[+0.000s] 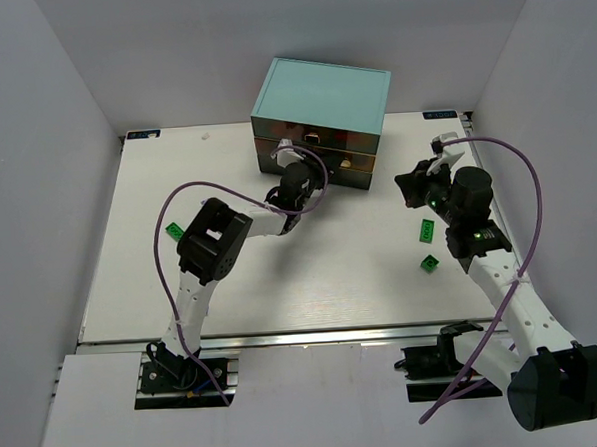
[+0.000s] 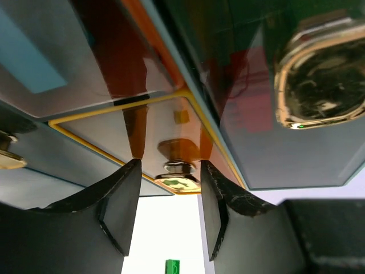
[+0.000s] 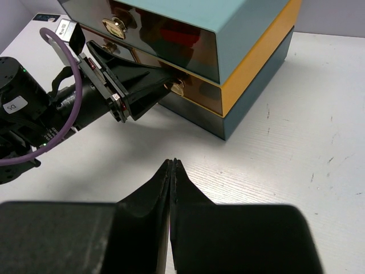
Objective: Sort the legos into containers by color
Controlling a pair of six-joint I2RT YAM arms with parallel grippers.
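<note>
The light-teal cabinet (image 1: 320,97) stands at the back of the table, its dark-fronted drawers looking shut. My left gripper (image 1: 297,161) is at its front. In the left wrist view it (image 2: 170,166) is open, its jaws on either side of a tan drawer handle (image 2: 178,171) with a gap on each side. My right gripper (image 1: 411,186) hovers right of the cabinet, shut and empty (image 3: 172,162). Three green legos lie on the table: one at the left (image 1: 175,230), two at the right (image 1: 426,232) (image 1: 430,265). One green lego shows below the left jaws (image 2: 171,266).
The right wrist view shows the cabinet (image 3: 239,34) with an orange middle band, and the left arm (image 3: 85,97) reaching to its front. White walls close the table's left, back and right sides. Purple cables loop above both arms.
</note>
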